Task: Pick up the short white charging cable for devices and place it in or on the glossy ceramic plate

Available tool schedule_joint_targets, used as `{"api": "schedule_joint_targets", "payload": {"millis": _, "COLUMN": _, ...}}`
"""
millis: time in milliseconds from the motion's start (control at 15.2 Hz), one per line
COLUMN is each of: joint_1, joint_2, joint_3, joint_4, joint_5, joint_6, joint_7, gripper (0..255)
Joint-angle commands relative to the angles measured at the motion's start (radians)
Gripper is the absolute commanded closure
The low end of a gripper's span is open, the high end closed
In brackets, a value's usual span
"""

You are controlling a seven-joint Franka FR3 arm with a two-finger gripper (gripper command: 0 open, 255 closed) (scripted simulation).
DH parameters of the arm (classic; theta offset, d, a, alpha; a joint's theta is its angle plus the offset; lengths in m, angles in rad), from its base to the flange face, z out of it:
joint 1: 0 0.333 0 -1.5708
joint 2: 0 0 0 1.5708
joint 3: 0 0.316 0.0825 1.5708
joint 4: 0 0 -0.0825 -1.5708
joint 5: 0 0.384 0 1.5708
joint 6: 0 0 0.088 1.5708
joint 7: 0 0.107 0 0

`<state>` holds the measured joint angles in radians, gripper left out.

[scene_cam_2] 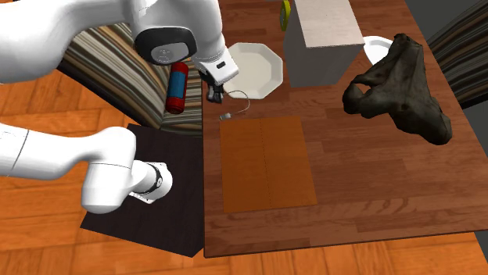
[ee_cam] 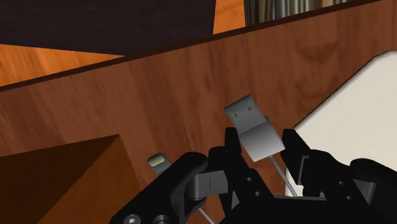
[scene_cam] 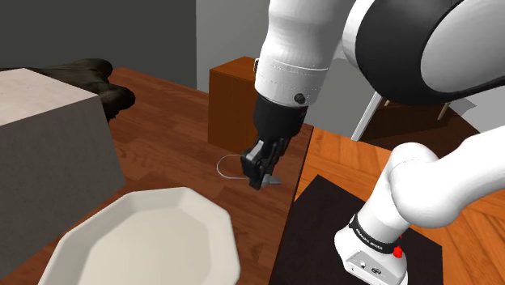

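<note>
The short white cable (ee_cam: 251, 118) is in my hand (ee_cam: 261, 133). In the wrist view its broad grey-and-white plug stands up between the two black fingers (ee_cam: 232, 145), which press in on either side of it, so I read the hand as clenched on the plug. The thin cord runs down behind the plug into the hand. The cable's small second connector (ee_cam: 157, 163) sits just beside the fingers, over the brown worktop (ee_cam: 159, 89).

I judge the grasp made. What is left is the carry and the release. The white eight-sided plate (scene_cam: 194, 202) lies near the hand but apart from it, with bare worktop between, and nothing lies in it. I cannot tell whether the whole cable is clear of the worktop or whether its loose end rests there.

The views fill each other in. The wrist view gives me the grip itself, plug against fingers. The shoulder view gives instead a thin loop of cord curling out from the hand towards that view's left, with the plate's rim close below it. The second exterior view, from above, gives the layout: the plate beyond the hand, a grey box (scene_cam_2: 321, 43) just beside the plate, a flat orange-brown block (scene_cam_2: 266, 164) towards that view's bottom, and a dark lumpy thing (scene_cam_2: 399, 86) well apart at its right
</note>
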<state>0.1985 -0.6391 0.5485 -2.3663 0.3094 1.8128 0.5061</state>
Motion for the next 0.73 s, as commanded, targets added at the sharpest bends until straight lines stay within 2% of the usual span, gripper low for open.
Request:
{"api": "schedule_joint_targets", "payload": {"millis": 0, "joint_1": -0.009, "joint_2": 0.059, "joint_3": 0.053, "joint_4": 0.051, "joint_5": 0.001, "joint_6": 0.017, "joint_7": 0.051, "gripper": 255}}
{"api": "schedule_joint_targets", "payload": {"millis": 396, "joint_1": -0.067, "joint_2": 0.274, "joint_3": 0.223, "joint_4": 0.248, "joint_5": -0.066, "joint_6": 0.049, "joint_7": 0.218, "gripper": 255}}
{"api": "schedule_joint_targets", "payload": {"millis": 660, "joint_1": -0.109, "joint_2": 0.461, "joint_3": 0.356, "joint_4": 0.401, "joint_5": -0.185, "joint_6": 0.055, "joint_7": 0.367, "gripper": 255}}
